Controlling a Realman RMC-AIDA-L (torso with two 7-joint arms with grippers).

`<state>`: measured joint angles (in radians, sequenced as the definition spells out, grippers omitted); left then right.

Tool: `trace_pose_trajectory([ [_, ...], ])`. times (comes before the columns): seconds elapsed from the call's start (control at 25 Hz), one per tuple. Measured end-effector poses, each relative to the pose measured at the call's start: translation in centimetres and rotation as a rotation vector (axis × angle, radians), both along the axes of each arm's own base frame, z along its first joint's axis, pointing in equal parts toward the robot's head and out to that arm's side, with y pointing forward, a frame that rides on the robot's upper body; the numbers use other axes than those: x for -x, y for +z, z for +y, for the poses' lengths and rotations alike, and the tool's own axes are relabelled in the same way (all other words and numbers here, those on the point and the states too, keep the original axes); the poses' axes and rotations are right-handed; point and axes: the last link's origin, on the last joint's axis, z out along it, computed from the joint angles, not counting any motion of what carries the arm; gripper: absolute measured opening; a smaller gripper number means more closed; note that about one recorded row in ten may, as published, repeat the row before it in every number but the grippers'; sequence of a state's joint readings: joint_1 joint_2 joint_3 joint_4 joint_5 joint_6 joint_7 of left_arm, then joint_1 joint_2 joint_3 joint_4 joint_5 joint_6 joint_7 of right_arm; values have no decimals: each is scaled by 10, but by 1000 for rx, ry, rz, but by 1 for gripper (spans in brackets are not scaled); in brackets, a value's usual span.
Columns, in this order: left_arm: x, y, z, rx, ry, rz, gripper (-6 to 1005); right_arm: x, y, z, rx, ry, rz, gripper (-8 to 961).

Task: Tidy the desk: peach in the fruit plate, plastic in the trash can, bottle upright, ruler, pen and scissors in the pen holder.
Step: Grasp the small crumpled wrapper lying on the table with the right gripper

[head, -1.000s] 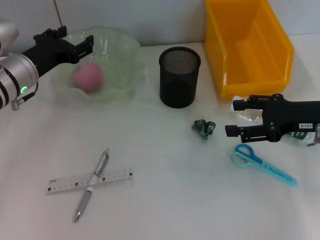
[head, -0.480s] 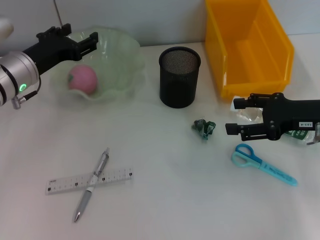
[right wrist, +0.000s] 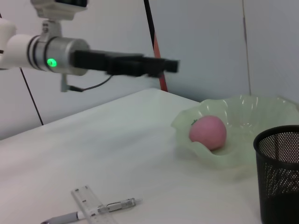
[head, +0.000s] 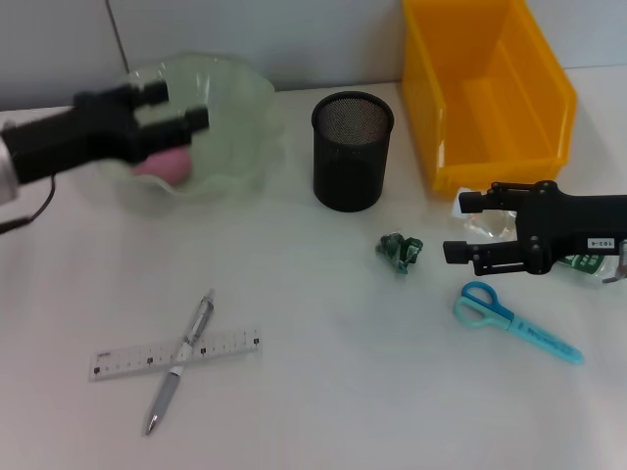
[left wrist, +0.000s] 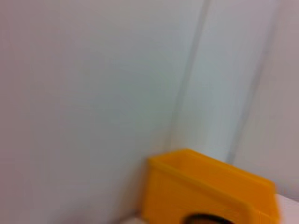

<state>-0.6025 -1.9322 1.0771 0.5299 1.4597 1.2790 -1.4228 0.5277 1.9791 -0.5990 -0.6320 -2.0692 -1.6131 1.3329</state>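
Left gripper (head: 176, 108) above the fruit plate (head: 240, 147), fingers parted and empty, blurred in the head view. Peach (right wrist: 208, 132) pink, resting inside the plate, apparently clear of the fingers. Right gripper (head: 462, 227) low over the table, fingers spread wide above a clear bottle (head: 490, 227) lying on its side; contact not discernible. Green plastic scrap (head: 400, 251) between black mesh pen holder (head: 352, 150) and scissors (head: 514, 320). Pen (head: 179, 361) crossed over ruler (head: 174, 353). Yellow trash can (head: 485, 88) behind.

Peach (head: 162, 163) half behind left gripper (head: 174, 108)
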Motion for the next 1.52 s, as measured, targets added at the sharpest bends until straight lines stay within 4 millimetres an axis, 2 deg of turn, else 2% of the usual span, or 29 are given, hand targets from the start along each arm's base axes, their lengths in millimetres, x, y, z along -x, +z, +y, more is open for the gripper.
trace_pose_trajectory([
  [0.12,5,2,-11,72,-23,15,793,0,1,0,0,1,0,835],
  [0.24,5,2,-11,72,-23,15,793,0,2,0,-2,3,1,835],
  [0.32,8,-3,-33,204,-86,49,792,0,3,0,-3,3,2,835],
  [0.4,8,-7,-40,239,-126,74,792,0,3,0,-4,4,3,835],
  [0.68,10,-19,-44,242,-172,125,792,4,5,2,11,1,11,835],
  [0.8,11,-27,-45,229,-183,146,792,10,12,3,34,-8,32,835],
  [0.96,13,-27,-45,222,-178,146,792,35,39,15,55,-62,55,834],
  [1.12,13,-27,-45,218,-175,146,792,70,63,34,113,-154,-6,834],
  [1.36,12,-31,-44,212,-174,145,792,117,74,57,244,-240,-122,834],
  [1.44,11,-31,-44,212,-174,145,792,127,73,62,265,-262,-173,834],
  [1.48,11,-31,-44,212,-174,145,792,134,69,67,280,-289,-252,834],
  [1.52,11,-31,-44,212,-174,145,792,134,69,67,280,-289,-252,834],
])
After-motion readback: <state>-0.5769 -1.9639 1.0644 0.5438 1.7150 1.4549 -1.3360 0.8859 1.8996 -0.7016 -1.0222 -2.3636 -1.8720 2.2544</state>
